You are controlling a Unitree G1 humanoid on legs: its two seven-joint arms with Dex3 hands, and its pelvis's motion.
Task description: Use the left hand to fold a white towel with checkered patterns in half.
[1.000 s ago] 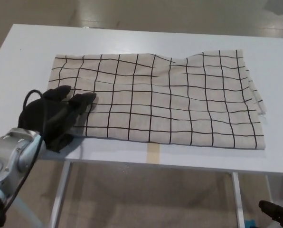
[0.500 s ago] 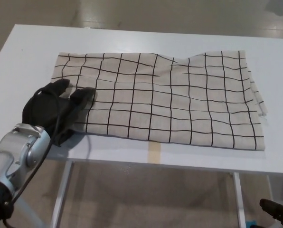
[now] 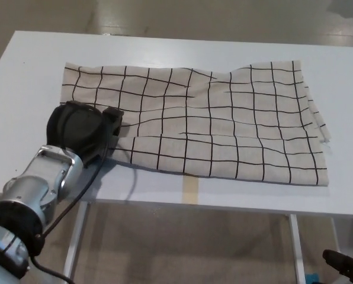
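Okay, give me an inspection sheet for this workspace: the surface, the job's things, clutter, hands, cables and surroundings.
Surface: white table, with a strip of tan tape at its near edge.
Job's things: checkered towel spread flat with a few ripples, its right edge already layered, its near left corner under the left hand.
Clutter: nothing seen.
Hands: left hand curled over the towel's near left corner; whether it grips the cloth is hidden. Right hand partly in view at the lower right.
Cables: black cable looping from the left hand along the silver forearm.
Surroundings: bare floor around the table, metal table legs below.
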